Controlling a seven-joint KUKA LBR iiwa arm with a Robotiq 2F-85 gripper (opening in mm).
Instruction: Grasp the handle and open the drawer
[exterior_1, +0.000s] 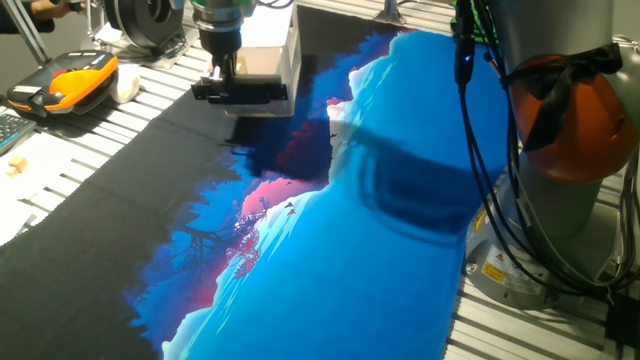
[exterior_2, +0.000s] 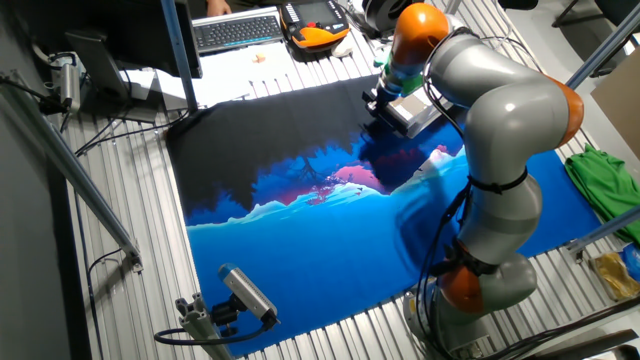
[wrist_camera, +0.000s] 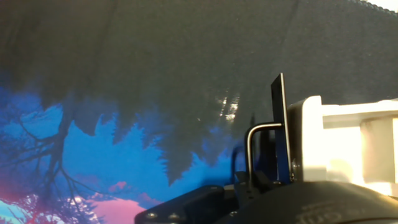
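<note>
The small white cabinet (exterior_1: 283, 48) stands at the far edge of the mat; it also shows in the other fixed view (exterior_2: 415, 110). The black handle (exterior_1: 242, 92) runs across its front. In the hand view the handle (wrist_camera: 256, 138) stands off the drawer's dark front plate (wrist_camera: 280, 124), which sits close against the white box (wrist_camera: 339, 143). The drawer is shut. My gripper (exterior_1: 224, 80) reaches down from above with its fingers closed around the handle; it also shows in the other fixed view (exterior_2: 383, 98) and low in the hand view (wrist_camera: 252, 185).
A blue, pink and black mat (exterior_1: 350, 250) covers the table. An orange-and-black case (exterior_1: 65, 82) lies at the far left, beside a keyboard (exterior_2: 237, 30). The arm's base (exterior_1: 560, 170) with cables stands at the right. A green cloth (exterior_2: 605, 185) lies beyond it.
</note>
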